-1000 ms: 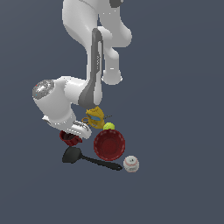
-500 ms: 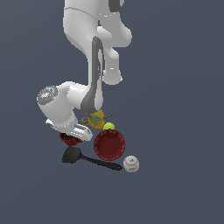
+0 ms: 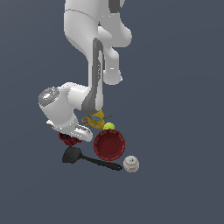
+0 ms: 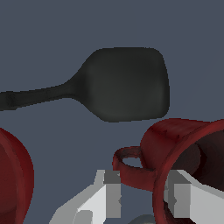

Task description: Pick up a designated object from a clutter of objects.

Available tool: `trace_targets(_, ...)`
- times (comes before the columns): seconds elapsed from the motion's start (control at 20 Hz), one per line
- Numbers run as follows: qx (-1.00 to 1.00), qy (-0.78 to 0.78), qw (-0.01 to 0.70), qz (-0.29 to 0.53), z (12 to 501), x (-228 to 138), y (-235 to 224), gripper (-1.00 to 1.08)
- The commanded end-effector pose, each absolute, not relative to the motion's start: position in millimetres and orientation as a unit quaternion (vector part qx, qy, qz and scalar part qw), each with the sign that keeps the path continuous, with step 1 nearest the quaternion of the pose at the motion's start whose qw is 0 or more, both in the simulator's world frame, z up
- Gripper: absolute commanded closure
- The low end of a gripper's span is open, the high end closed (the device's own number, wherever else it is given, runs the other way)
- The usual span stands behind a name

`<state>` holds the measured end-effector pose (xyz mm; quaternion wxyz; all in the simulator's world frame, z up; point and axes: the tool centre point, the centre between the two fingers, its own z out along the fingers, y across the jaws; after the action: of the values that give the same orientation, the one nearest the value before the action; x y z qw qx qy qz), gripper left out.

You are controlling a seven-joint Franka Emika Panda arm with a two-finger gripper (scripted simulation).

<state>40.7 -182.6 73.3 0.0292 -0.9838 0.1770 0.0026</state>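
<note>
One mug, one bowl, one spatula, one baseball, one yellow-green ball, one yellow bottle, one pair of scissors.

The arm's white wrist covers most of the red mug, just beside the black spatula.

I see the mug beside the spatula, bowl to the exterior view's right, baseball farther right.
</note>
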Motion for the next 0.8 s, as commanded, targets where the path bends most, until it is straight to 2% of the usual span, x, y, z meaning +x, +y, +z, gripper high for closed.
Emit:
trace_targets(0.0,-0.984,0.178,0.029,0.003,72.4,39.7,-184.7,1.08)
trace_targets(0.4,-0.984,0.177,0.029,0.002,81.5,39.6,-177.2,1.08)
trace_targets(0.75,-0.984,0.177,0.029,0.003,112.4,35.0,-157.0,1.08)
